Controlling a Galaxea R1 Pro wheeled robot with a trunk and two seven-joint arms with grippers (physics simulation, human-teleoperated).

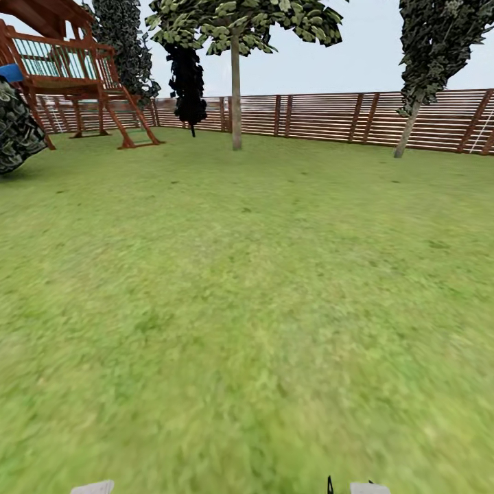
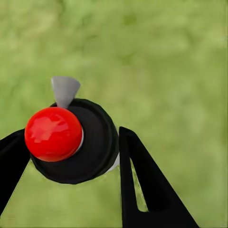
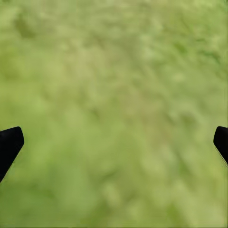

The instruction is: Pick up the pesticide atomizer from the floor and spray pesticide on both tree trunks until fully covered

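In the left wrist view the pesticide atomizer (image 2: 90, 142) is a round black body with a glossy red ball (image 2: 53, 134) on top and a grey nozzle (image 2: 64, 90). My left gripper (image 2: 71, 137) is shut on it, one black finger on each side, over green grass. My right gripper (image 3: 114, 137) is open and holds nothing, with grass below it. In the head view a tall tree stands far ahead by the fence, with a straight bare tree trunk (image 1: 236, 96) and a leafy green crown (image 1: 247, 24). The grass floor (image 1: 247, 309) stretches between me and it.
A brown slatted fence (image 1: 329, 116) closes the far side of the lawn. At far left stands a wooden play structure (image 1: 75, 82) with a ladder, dark conifers (image 1: 186, 82) near it. A dark-leaved tree with a leaning trunk (image 1: 406, 130) is at far right.
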